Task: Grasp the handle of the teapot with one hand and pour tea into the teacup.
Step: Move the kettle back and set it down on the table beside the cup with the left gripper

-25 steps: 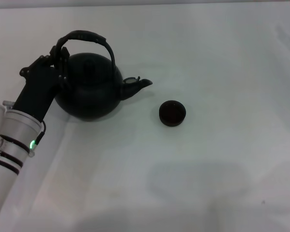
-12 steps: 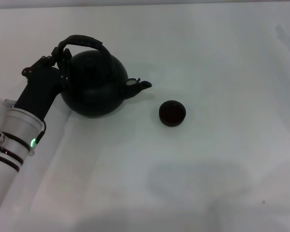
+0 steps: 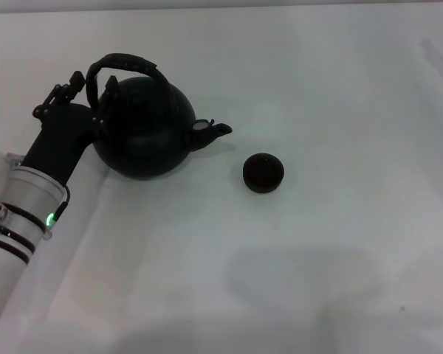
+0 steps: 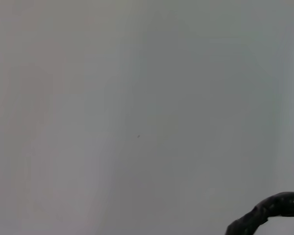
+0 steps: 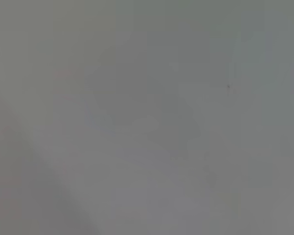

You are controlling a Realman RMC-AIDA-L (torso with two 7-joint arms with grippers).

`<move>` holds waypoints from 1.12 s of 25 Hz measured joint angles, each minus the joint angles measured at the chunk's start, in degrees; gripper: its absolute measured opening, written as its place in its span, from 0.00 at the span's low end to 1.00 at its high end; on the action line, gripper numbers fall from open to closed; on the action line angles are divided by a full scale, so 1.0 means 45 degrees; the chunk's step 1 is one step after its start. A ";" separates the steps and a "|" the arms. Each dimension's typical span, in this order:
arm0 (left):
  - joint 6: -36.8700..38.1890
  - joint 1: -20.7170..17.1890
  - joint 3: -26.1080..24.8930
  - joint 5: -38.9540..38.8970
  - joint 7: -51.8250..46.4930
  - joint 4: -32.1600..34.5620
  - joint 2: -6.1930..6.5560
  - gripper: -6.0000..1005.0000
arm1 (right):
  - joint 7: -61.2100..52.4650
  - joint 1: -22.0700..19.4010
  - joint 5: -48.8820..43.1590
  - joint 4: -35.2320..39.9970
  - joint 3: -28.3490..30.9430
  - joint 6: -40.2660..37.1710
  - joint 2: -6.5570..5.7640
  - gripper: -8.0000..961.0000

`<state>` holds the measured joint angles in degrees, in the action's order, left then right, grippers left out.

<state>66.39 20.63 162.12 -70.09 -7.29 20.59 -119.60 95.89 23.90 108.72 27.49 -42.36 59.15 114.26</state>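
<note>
Teapot [image 3: 142, 133], round, black and globe-bodied, sits on the white table [image 3: 340, 243]; its spout points at the tiny dark round teacup [image 3: 263, 172] nearby. Beside its arched black handle [image 3: 127, 63], the left gripper [image 3: 85, 88] has fingers spread, one either side of the hoop's end.

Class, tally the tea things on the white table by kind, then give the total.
Teapot: 1
Teacup: 1
Total: 2
</note>
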 joint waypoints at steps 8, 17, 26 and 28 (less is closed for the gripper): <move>0.0356 -0.0097 0.0084 0.0085 0.0000 0.0106 0.0035 0.66 | 0.0000 -0.0010 0.0000 0.0004 0.0000 0.0000 -0.0002 0.91; 0.0633 -0.0368 0.0139 0.0170 0.0016 0.0146 0.0036 0.70 | 0.0000 -0.0097 0.0000 0.0004 0.0000 -0.0001 -0.0037 0.91; 0.1149 -0.1052 0.0147 0.1096 -0.0001 0.0181 0.0026 0.70 | 0.0000 -0.0065 -0.0038 0.0004 0.0000 -0.0103 -0.0060 0.91; 0.1475 -0.1297 0.0145 0.1205 -0.0001 0.0246 0.0025 0.70 | 0.0000 -0.0082 -0.0040 0.0004 0.0000 -0.0113 -0.0059 0.91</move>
<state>73.03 14.79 162.77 -64.67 -7.29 21.70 -119.49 95.89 23.54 108.54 27.51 -42.36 58.64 113.99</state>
